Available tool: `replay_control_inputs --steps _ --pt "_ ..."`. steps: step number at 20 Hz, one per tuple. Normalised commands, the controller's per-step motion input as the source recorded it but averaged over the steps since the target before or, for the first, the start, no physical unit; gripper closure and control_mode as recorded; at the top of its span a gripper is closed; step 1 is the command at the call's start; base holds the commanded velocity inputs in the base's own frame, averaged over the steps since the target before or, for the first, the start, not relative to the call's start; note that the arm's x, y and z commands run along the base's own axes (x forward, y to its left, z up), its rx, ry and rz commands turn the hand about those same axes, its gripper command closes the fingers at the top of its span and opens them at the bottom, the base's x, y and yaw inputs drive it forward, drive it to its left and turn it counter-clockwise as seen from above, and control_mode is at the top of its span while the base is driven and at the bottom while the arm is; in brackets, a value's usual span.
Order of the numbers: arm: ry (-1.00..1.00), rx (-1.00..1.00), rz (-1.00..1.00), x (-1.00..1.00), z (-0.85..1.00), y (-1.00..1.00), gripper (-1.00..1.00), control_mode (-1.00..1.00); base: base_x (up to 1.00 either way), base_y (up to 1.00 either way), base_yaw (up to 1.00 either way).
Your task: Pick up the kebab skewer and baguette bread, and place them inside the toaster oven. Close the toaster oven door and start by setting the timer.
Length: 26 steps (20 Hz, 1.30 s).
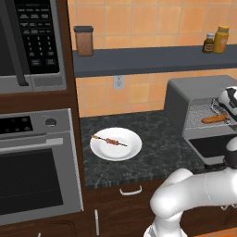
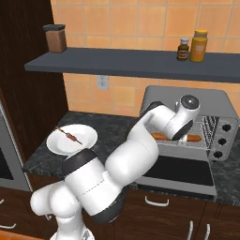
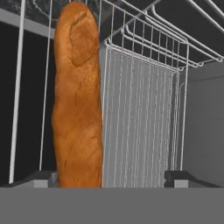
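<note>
The baguette bread (image 3: pixel 78 100) lies on the wire rack (image 3: pixel 140 109) inside the toaster oven (image 1: pixel 185 92), seen also as an orange-brown stick (image 1: pixel 214 119) (image 2: pixel 192 138). My gripper (image 3: pixel 113 177) is reached into the oven and stands open. Its fingertips (image 3: pixel 41 177) are set wide, the left one close beside the bread and the right one well apart from it. The toaster oven door (image 2: pixel 183 171) hangs down flat in front of the box. The kebab skewer (image 1: pixel 110 141) (image 2: pixel 70 136) rests on a white plate (image 1: pixel 99 150) on the dark counter, left of the oven.
A built-in steel oven (image 1: pixel 37 171) and a microwave (image 1: pixel 32 41) fill the left wall. A grey shelf (image 1: pixel 139 60) above the counter carries a brown jar (image 1: pixel 84 40) and two bottles (image 2: pixel 199 45). My arm's wrist (image 2: pixel 140 145) crosses before the oven's opening.
</note>
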Motion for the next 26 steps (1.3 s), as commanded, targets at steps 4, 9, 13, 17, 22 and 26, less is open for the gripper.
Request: replay_control_inputs --steps 4,9,13,17,22,26 --pt "-0.01 0.0 -0.1 -0.55 0.31 0.0 -1.0 -1.0 0.0 0.0 0.0" --pt "0.09 0.0 -0.18 -1.0 0.49 0.03 -1.0 -1.0 0.0 0.0 0.0" --pt "0.17 0.01 -0.37 -1.0 0.03 0.84 -1.0 -1.0 0.0 0.0 0.0" --pt "0.08 0.0 -0.46 -0.94 0.0 1.0 -1.0 -1.0 0.0 0.0 0.0" --pt "0.01 0.02 -0.47 -0.72 -0.1 1.0 -1.0 -1.0 0.0 0.0 0.0" --pt "-0.06 0.07 -0.46 -0.04 0.0 0.97 -1.0 -1.0 0.0 0.0 0.0"
